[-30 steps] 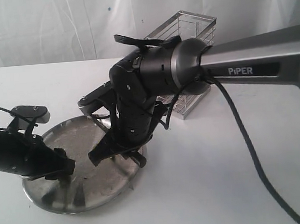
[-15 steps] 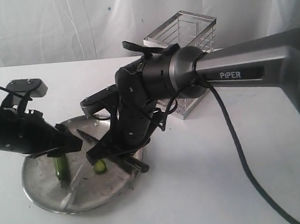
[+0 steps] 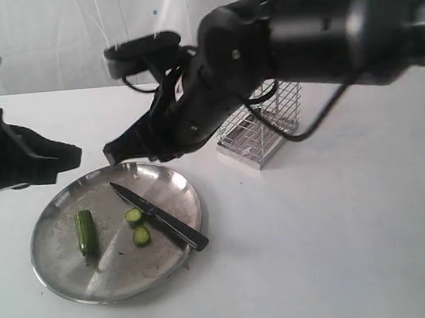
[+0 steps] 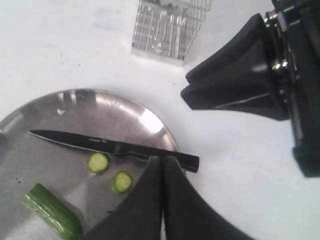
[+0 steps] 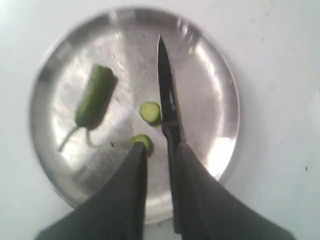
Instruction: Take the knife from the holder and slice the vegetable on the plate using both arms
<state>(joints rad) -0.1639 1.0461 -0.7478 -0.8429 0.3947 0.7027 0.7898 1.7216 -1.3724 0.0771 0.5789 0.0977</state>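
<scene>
The black knife (image 3: pixel 158 216) lies flat on the steel plate (image 3: pixel 67 277), its handle over the plate's right rim. The dark-green vegetable (image 3: pixel 85 231) rests on the plate's left half. Two cut slices (image 3: pixel 134 216) sit beside the blade. My right gripper (image 3: pixel 115 152) hangs above the plate's far edge; in the right wrist view it (image 5: pixel 161 148) stands open and empty over the knife (image 5: pixel 165 85) and the vegetable (image 5: pixel 95 97). My left gripper (image 3: pixel 71 154) is raised left of the plate. In the left wrist view it (image 4: pixel 162 160) is shut on nothing, above the knife (image 4: pixel 115 146).
The wire holder (image 3: pixel 258 126) stands on the white table behind and right of the plate, partly hidden by the right arm. The same holder (image 4: pixel 167 27) shows in the left wrist view, as do the right gripper's fingers (image 4: pixel 235 85). A white curtain hangs behind.
Both arms have risen off the plate. The right gripper has let go of the knife, which now lies on the plate. The left gripper has pulled back to the left, off the vegetable.
</scene>
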